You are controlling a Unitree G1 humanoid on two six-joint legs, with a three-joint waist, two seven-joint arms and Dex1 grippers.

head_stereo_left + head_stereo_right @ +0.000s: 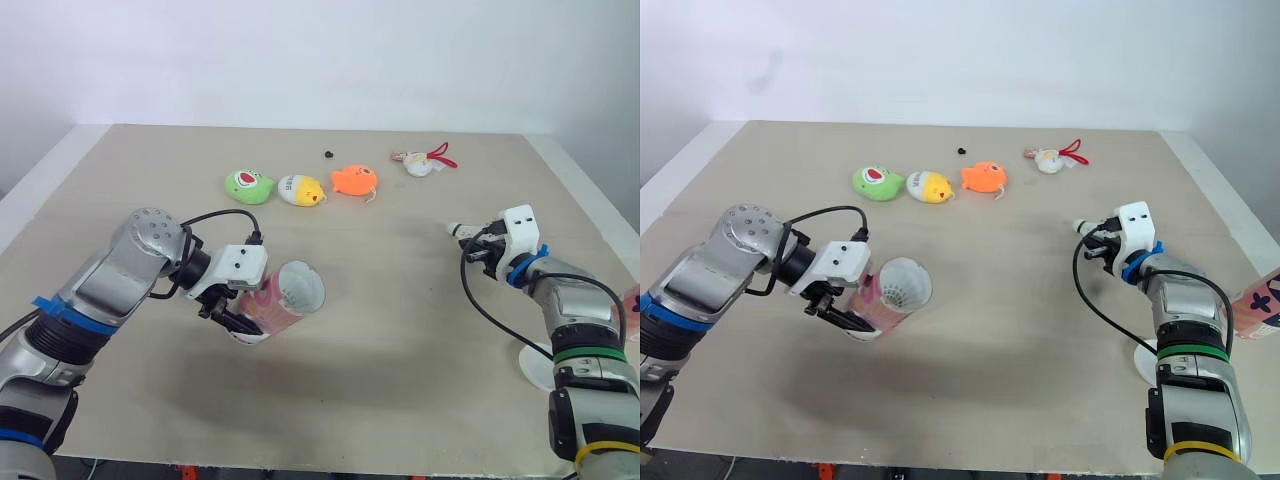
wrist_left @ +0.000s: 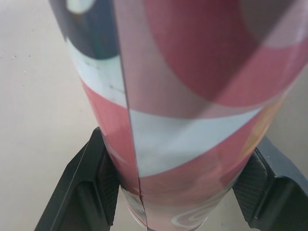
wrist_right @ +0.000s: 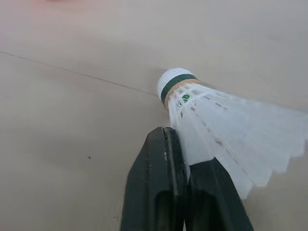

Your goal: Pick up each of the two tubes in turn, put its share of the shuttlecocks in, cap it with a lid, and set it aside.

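In the L gripper [image 1: 240, 322], I have the pink tube [image 1: 290, 295]. The fingers [image 2: 91, 187] are clamped on either side of the body near its closed end. The tube is tilted off the table w/ its open mouth turned toward the R arm. My read is that this hold is deliberate, since it presents the mouth for loading and keeps the fingers away from the rim. I see pale shapes inside the mouth but cannot tell the count.

At the R gripper [image 3: 185, 163], the jaws are nearly together, pinching a white shuttlecock [image 3: 216, 115] by its feather skirt. The cork w/ the green band points out ahead of the fingertips. Judgement: the cork-first attitude suits sliding it into the tube. The R gripper sits well apart from the tube mouth, so the gap between the arms has yet to be bridged.

Other items:
- Second tube [image 1: 1258, 305]: just outboard of the R forearm, at the table edge, untouched.
- White round pc [image 1: 535, 365]: under the R forearm, prob. a lid. Not confirmed.
- Green toy [image 1: 248, 186], yellow toy [image 1: 301, 189], orange toy [image 1: 354, 180]: well beyond both grippers and not in the way.

Status: loading step for tube no. 1. It has no cap on yet.

Risk: the skirt grip is light, so the feathers may flex or catch on the rim if the approach is off-axis.
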